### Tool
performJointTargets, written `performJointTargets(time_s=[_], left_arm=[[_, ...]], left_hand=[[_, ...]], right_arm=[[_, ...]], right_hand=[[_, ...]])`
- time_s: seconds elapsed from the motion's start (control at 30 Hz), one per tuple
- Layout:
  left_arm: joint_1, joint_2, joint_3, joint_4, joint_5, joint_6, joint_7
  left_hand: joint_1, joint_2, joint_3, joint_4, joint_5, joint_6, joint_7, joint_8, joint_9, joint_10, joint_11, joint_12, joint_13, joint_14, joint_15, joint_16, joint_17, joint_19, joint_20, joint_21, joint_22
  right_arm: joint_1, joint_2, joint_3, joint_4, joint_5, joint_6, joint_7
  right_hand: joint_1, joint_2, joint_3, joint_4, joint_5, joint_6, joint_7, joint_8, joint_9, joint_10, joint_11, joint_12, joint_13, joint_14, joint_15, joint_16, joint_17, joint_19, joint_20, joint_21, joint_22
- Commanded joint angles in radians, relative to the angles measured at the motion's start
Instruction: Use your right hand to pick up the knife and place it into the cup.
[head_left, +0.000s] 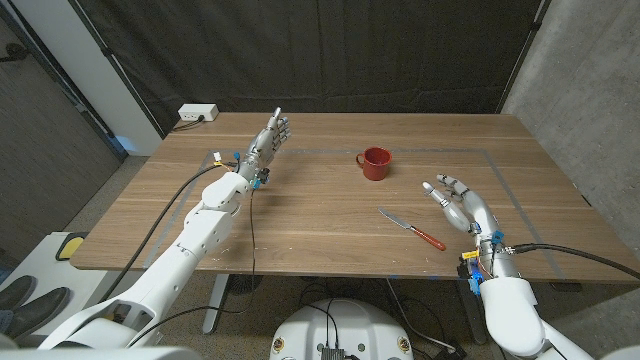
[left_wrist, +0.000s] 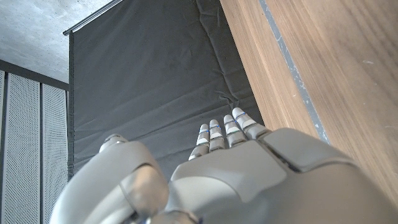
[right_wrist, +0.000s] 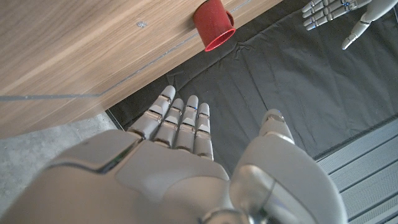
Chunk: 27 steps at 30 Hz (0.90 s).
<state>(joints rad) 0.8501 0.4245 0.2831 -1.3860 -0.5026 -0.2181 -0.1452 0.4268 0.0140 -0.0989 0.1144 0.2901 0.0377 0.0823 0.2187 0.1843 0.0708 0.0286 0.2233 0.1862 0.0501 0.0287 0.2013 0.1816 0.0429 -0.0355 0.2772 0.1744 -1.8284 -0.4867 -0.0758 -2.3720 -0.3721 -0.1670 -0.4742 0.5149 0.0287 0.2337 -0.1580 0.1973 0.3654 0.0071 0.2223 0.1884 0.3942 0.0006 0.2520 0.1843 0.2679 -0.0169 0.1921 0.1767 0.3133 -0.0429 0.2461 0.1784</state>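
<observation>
1. red-handled knife lies flat on the wooden table, near side of the red cup, apart from it; not yet grasped.
2. right hand hovers just beside the knife's handle end, fingers spread, holding nothing; step in hand: approach.
3. next move, as judged: lower the hand over the handle; close on it.
4. left hand spread, idle, far left.

my arms are clad in smooth white rounded shells. my left hand and right hand are pale grey, with segmented fingers marked by dark joint lines. black cables trail from each forearm; small blue and yellow fittings sit at both wrists.
</observation>
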Motion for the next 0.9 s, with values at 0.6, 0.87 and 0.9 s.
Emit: performJointTargets(time_s=[0.6, 0.87, 0.9], left_arm=[[-0.020, -0.009, -0.003, 0.042, -0.012, -0.024, -0.025], [-0.024, -0.009, -0.007, 0.060, -0.019, -0.024, -0.032], [-0.026, -0.009, -0.007, 0.064, -0.020, -0.023, -0.034]], left_hand=[[0.008, 0.009, -0.006, -0.005, -0.007, 0.001, -0.006, -0.009, 0.001, 0.003, -0.005, -0.009, 0.001, 0.006, 0.001, 0.000, 0.003, 0.004, -0.008, -0.007, 0.005], [0.008, 0.010, -0.006, -0.005, -0.008, 0.001, -0.006, -0.010, 0.001, 0.002, -0.006, -0.010, 0.001, 0.005, 0.001, -0.001, 0.004, -0.001, -0.004, -0.011, 0.005], [0.008, 0.010, -0.006, -0.005, -0.008, 0.001, -0.006, -0.010, 0.001, 0.002, -0.005, -0.010, 0.001, 0.004, 0.000, -0.002, 0.004, -0.002, -0.005, -0.011, 0.005]], right_arm=[[0.103, -0.108, -0.231, -0.172, -0.322, -0.556, 0.026], [0.214, -0.150, -0.353, -0.185, -0.410, -0.751, 0.124], [0.229, -0.155, -0.369, -0.184, -0.418, -0.773, 0.137]], right_hand=[[0.235, -0.060, 0.049, -0.021, -0.004, 0.098, -0.038, 0.017, 0.008, 0.102, -0.051, 0.022, 0.002, 0.026, 0.008, -0.016, -0.003, 0.034, 0.056, -0.032, -0.001], [0.253, -0.070, 0.043, -0.003, -0.005, 0.125, -0.061, 0.016, 0.010, 0.129, -0.069, 0.024, 0.003, 0.011, 0.031, -0.011, -0.001, 0.021, 0.169, -0.044, 0.000], [0.255, -0.070, 0.043, -0.003, -0.005, 0.128, -0.062, 0.016, 0.010, 0.130, -0.070, 0.024, 0.003, 0.013, 0.032, -0.011, -0.001, 0.020, 0.176, -0.045, 0.000]])
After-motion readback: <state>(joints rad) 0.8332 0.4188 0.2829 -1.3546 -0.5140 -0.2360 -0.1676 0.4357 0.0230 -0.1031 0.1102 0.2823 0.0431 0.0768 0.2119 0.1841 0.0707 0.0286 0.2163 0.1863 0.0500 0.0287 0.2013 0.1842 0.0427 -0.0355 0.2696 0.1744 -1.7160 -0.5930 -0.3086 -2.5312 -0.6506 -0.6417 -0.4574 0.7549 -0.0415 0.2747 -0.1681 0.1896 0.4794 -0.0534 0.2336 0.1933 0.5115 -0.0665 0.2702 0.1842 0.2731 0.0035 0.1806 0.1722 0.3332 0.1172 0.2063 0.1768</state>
